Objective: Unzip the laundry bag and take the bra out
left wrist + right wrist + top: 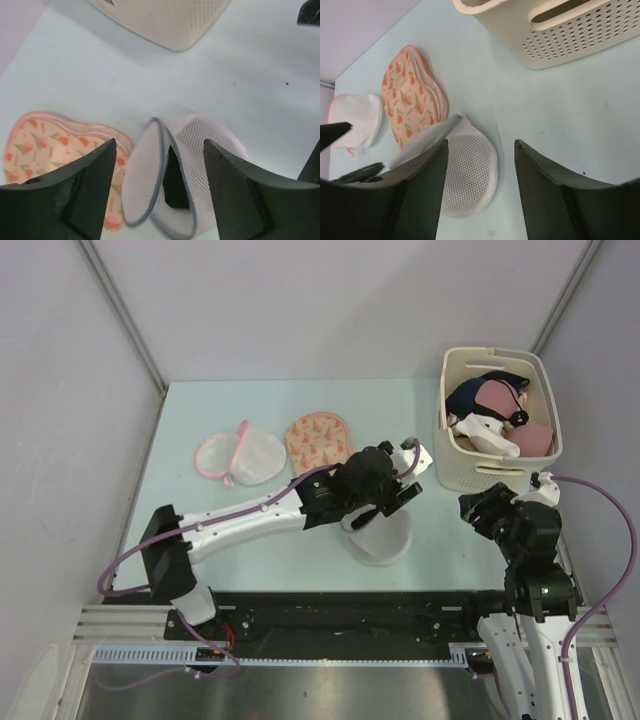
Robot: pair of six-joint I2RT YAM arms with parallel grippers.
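The white mesh laundry bag (385,538) lies at the table's centre. In the left wrist view its blue-edged opening (159,131) gapes, with one flap standing up. A dark item (172,180), apparently the bra, shows inside. My left gripper (398,490) hovers just above the bag, open and empty, its fingers (87,185) on either side of the opening. My right gripper (480,510) is open and empty to the right of the bag, apart from it. The bag also shows in the right wrist view (472,172), left of centre between the jaws.
A cream basket (455,455) holding several bras stands at the back right, close to my right gripper. A floral pouch (320,440) and a white pink-trimmed bag (240,456) lie behind the left arm. Grey walls enclose the table.
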